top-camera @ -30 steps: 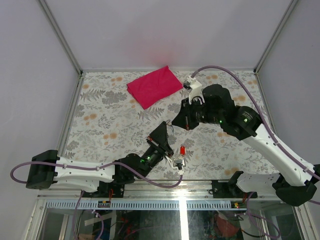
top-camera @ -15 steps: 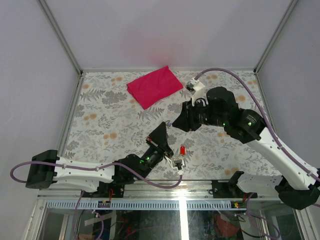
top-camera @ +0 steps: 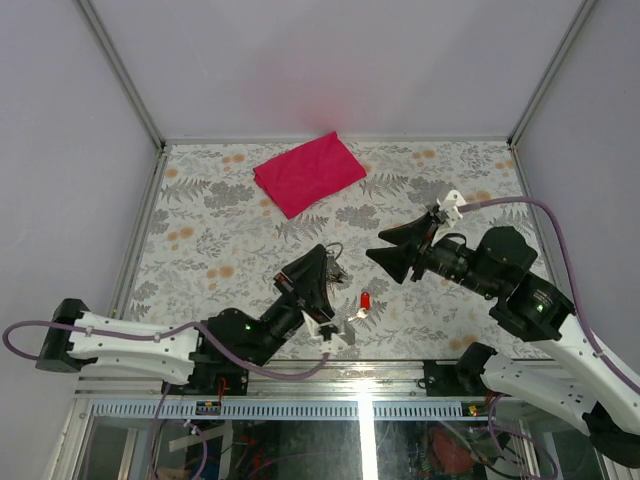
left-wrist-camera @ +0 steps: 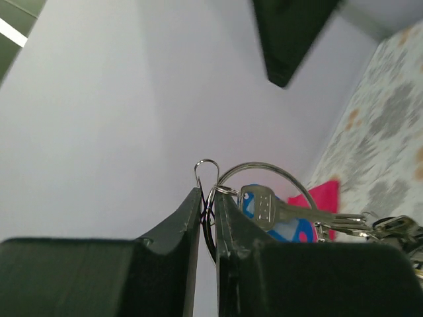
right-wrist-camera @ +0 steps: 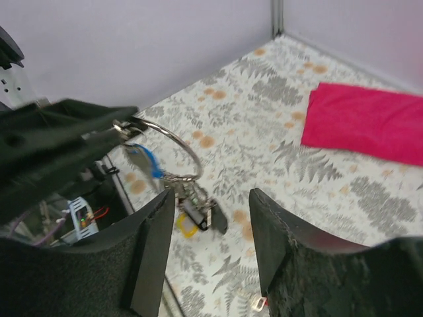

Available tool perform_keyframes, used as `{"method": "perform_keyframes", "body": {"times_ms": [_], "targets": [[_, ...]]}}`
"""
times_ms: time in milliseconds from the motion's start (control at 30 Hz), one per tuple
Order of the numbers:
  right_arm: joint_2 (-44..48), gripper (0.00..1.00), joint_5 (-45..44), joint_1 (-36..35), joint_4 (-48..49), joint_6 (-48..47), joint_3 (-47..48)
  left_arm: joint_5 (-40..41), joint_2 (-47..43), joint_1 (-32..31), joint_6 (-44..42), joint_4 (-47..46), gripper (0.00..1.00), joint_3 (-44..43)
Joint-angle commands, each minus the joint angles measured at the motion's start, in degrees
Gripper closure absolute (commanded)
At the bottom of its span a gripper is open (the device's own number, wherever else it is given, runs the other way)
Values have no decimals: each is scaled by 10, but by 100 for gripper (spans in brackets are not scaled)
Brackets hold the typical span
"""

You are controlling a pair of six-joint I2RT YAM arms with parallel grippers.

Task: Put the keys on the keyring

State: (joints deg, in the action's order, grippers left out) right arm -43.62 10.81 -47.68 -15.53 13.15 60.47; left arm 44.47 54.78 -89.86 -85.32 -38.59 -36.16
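Floral tabletop [top-camera: 220, 230], pale walls [top-camera: 300, 70]; left hand [left-wrist-camera: 208, 198] pinches the keyring [right-wrist-camera: 193, 205], right hand [right-wrist-camera: 210, 197] gapes.

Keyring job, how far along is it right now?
Done: the blue key looks threaded on the keyring. In hand: the left gripper pinches the ring, with the bunch dangling; the right gripper is open and empty. Left: the red key lies on the table, not yet picked up or threaded on.

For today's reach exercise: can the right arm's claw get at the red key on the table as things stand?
Probably yes: the right claw is open and empty, and the red key lies uncovered nearby, though the left arm crowds it.
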Motion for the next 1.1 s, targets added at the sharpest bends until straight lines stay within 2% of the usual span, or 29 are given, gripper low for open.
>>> {"method": "perform_keyframes", "body": {"times_ms": [0, 167, 333, 600, 1067], "targets": [[28, 44, -5, -2, 145, -85, -44, -58, -64, -20, 187, 83, 100, -63], [51, 46, 44, -2, 196, -101, -71, -146, -117, -21, 320, 138, 100, -88], [46, 47, 124, -2, 214, -68, -62, -197, -136, -21, 390, 156, 100, -101], [10, 46, 221, -2, 216, -27, -32, -228, -141, -20, 437, 152, 100, -106], [-21, 48, 301, -2, 229, -17, -37, -268, -145, -21, 475, 169, 100, -122]]}}
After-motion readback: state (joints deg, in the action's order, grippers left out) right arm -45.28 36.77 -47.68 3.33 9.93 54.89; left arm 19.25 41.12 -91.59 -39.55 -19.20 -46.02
